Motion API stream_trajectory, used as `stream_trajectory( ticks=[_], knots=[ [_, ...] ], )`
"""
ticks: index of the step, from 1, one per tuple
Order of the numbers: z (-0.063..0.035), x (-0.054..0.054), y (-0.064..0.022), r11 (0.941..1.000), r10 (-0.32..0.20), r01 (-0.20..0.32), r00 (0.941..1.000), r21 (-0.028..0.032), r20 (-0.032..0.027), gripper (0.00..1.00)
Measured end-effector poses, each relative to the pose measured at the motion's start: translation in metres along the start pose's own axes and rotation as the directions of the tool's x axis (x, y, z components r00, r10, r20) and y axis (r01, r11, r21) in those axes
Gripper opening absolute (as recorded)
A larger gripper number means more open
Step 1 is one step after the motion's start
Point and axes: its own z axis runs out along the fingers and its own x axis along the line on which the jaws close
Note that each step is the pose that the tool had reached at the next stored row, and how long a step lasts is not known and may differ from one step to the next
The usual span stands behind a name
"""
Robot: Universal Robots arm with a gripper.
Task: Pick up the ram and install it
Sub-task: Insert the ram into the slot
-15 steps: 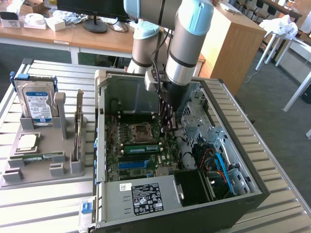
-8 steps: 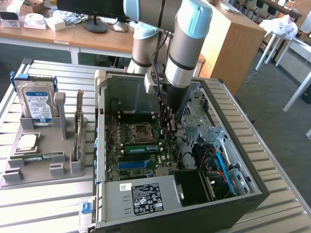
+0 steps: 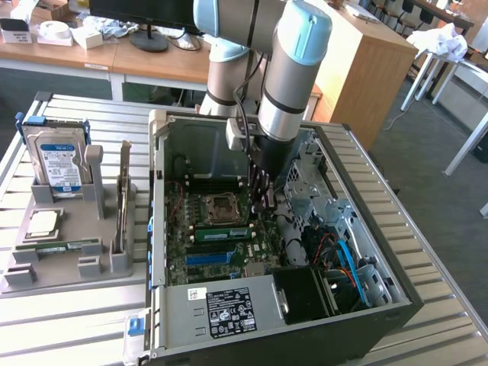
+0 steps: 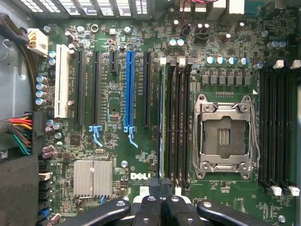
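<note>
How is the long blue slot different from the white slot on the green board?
Colour: the blue slot is bright blue; the white slot is creamy white.
Width: the blue slot is slim; the white slot is wider.
Length: the blue slot runs a bit longer than the white slot.
Shared: both are straight, empty, and lie parallel on the green board.

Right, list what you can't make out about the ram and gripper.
1. Ram, exterior view: too small to tell whether it sits fully in its slot.
2. Ram, wrist view: at most a thin edge-on strip, so its chips and label are hidden.
3. Gripper, wrist view: its shut fingers cover the strip's near end, so contact cannot be told.
</note>
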Motion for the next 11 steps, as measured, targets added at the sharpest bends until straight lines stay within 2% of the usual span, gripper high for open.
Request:
stream_trajectory(
  ticks=[11],
  knots=[
    [0.0004,-0.0007,0.0,1.0,0.0,0.0,1.0,0.0002,0.0007,0.1]
  ],
)
